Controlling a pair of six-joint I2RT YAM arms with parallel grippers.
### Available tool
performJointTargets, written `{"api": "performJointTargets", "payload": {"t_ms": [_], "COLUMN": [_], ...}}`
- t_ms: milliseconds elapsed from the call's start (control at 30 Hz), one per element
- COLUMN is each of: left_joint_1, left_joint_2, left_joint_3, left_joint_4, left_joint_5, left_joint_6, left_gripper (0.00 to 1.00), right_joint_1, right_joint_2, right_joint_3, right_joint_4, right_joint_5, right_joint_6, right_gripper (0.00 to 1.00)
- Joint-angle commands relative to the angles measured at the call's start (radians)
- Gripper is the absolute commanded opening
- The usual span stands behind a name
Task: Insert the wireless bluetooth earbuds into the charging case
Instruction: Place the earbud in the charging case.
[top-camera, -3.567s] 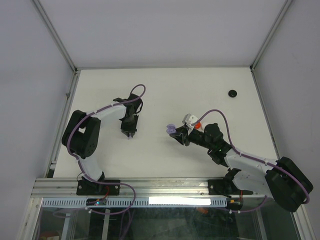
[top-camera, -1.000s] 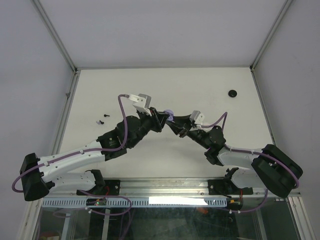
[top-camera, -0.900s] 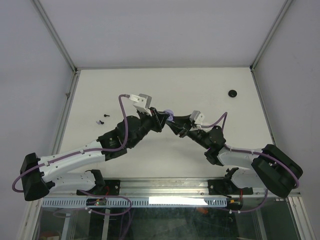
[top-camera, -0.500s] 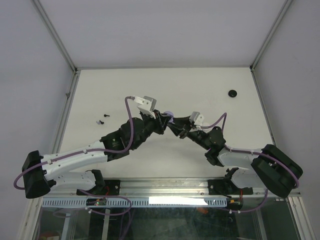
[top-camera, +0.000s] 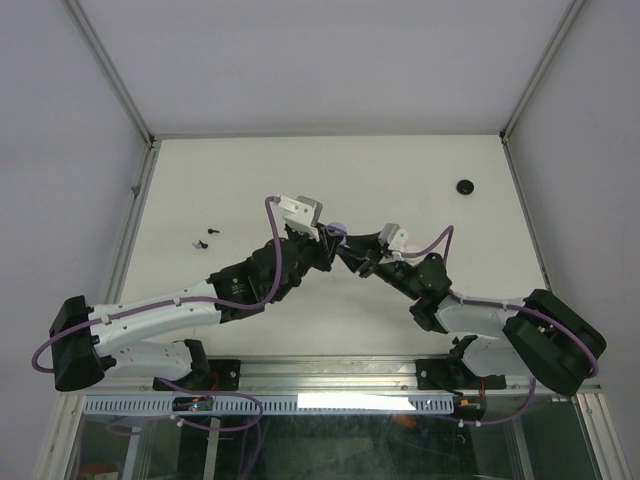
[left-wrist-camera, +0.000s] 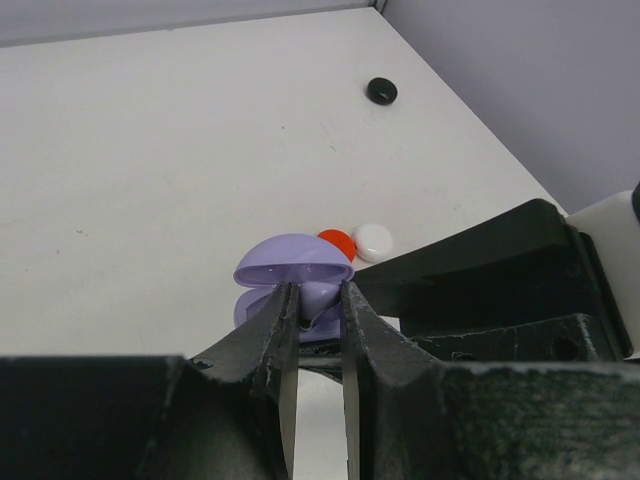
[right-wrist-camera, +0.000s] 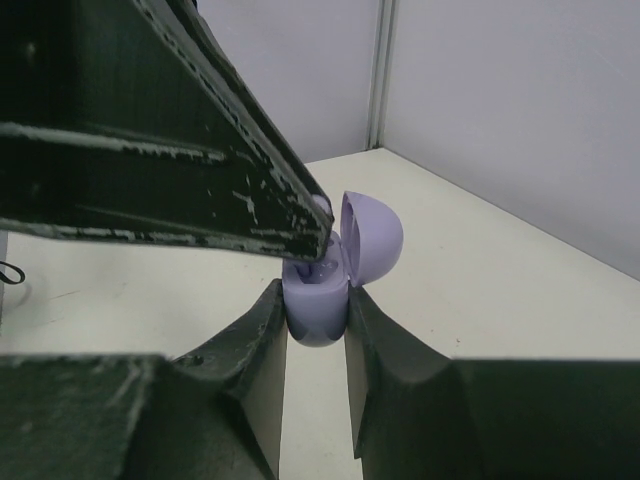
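**Fig. Both tools meeting at the open charging case, mid-counter**

The white counter (top-camera: 400, 170) carries the whole scene, and the two arms converge at its middle. The right tool (right-wrist-camera: 315, 292) is closed on the lower half of the lavender charging case (right-wrist-camera: 316, 312), one finger on each flank. This grip keeps the case raised, with its hinged lid (right-wrist-camera: 372, 238) swung open.

The left tool (left-wrist-camera: 317, 292) is pinched almost fully together at the mouth of the case. It holds a small lavender piece, judged to be the lavender earbud (left-wrist-camera: 318, 300).

- **Handling, case:** it is probably light and hard-shelled, and smooth enough to slip. The rounded base flanks, below the hinge, are the sound place to grip. The lid looks like the weak part.
- **Handling, earbuds:** they are tiny and light, and likely to roll or spring out of a pinch. They are best held across the rim.
- **Obstructions:** the open lid stands just beside the left fingers (left-wrist-camera: 285, 320), and the two tools crowd each other closely.
- **Other things:** a red disc (left-wrist-camera: 337, 243) and a white disc (left-wrist-camera: 373, 241) lie side by side on the counter just beyond the case. A black disc (top-camera: 465, 186) lies well apart, towards the far right. Small unidentified bits (top-camera: 208, 232) lie near the left edge.
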Motion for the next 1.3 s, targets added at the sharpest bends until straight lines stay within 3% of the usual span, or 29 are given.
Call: {"api": "performJointTargets", "payload": {"t_ms": [0, 233, 533, 800, 1000, 1100, 1267], "left_joint_1": [-0.016, -0.022, -0.021, -0.022, -0.008, 0.047, 0.247], "left_joint_2": [0.023, 0.034, 0.01, -0.023, -0.026, -0.039, -0.087], "left_joint_3": [0.036, 0.045, 0.072, 0.152, 0.226, 0.221, 0.167], "left_joint_4": [0.0, -0.003, -0.056, -0.196, -0.394, -0.464, -0.526], "left_joint_5": [-0.016, -0.02, -0.015, -0.049, -0.158, -0.149, 0.007], "left_joint_6": [0.021, 0.032, -0.01, -0.055, -0.097, -0.133, -0.193], "left_gripper": [0.08, 0.12, 0.42, 0.6, 0.7, 0.73, 0.74], "right_joint_1": [0.005, 0.004, 0.005, 0.005, 0.002, 0.002, 0.001], "right_joint_2": [-0.032, -0.041, -0.041, -0.03, -0.034, -0.049, -0.089], "right_joint_3": [0.007, 0.006, -0.003, -0.021, -0.051, -0.068, -0.084], "right_joint_4": [0.077, 0.077, 0.08, 0.082, 0.087, 0.081, 0.03], "right_joint_5": [0.008, 0.006, 0.021, 0.054, 0.077, 0.087, 0.092], "right_joint_6": [-0.011, -0.01, -0.005, -0.016, -0.031, -0.044, -0.071], "right_gripper": [0.0, 0.0, 0.0, 0.0, 0.0, 0.0, 0.0]}}
